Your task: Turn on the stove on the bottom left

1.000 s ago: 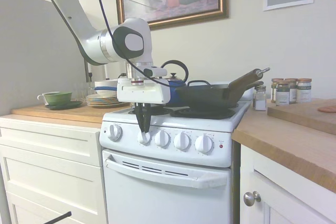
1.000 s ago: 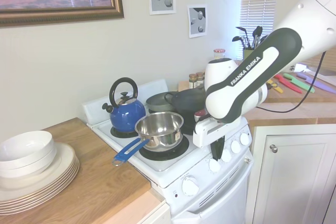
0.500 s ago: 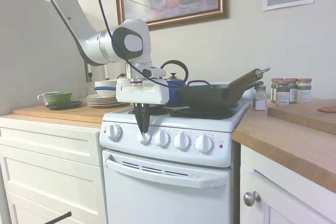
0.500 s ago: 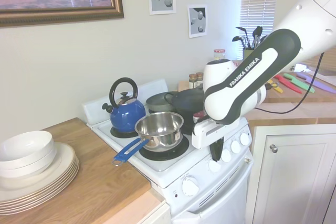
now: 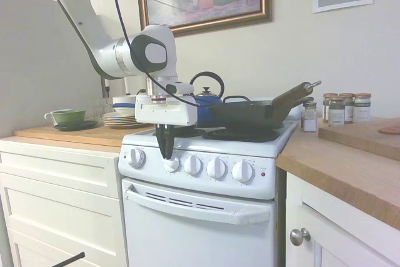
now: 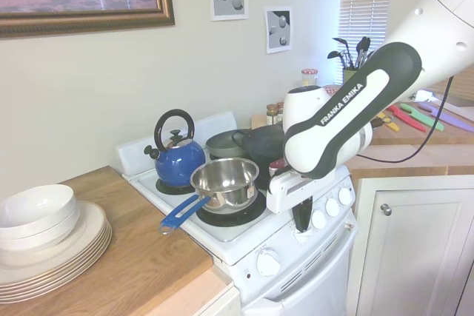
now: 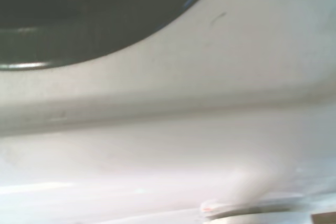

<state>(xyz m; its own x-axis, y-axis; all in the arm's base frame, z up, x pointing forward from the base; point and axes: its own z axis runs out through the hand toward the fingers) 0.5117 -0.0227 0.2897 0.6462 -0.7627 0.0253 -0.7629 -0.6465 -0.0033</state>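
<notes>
Five round knobs line the front panel of the stove (image 5: pixel 206 198), which stands between a white cabinet (image 5: pixel 59 198) with a wooden top on one side and a wooden counter (image 5: pixel 350 167) on the other. Above the oven-door handle (image 5: pixel 197 207), the gripper (image 5: pixel 166 154) hangs straight down over the second knob (image 5: pixel 170 165) from the left in the first exterior view; its dark fingers are drawn close together and their tips meet the top of that knob, but whether they pinch it or only rest on it cannot be told. The leftmost knob (image 5: pixel 136 157) is just beside it, and a small red light (image 5: pixel 263 174) sits at the far end of the row. Behind the panel, on the near burner, a steel saucepan (image 6: pixel 226 180) with a blue handle shows in the second exterior view, with a blue kettle (image 6: pixel 176 157) on the burner behind it. A dark skillet (image 5: pixel 250 114) covers the burners on the other side. Further off, stacked plates (image 6: pixel 52 246) with a white bowl rest on the wooden top, and spice jars (image 5: pixel 340 107) stand near the wall. The wrist view is a blur of white stove surface and a dark curved edge.
</notes>
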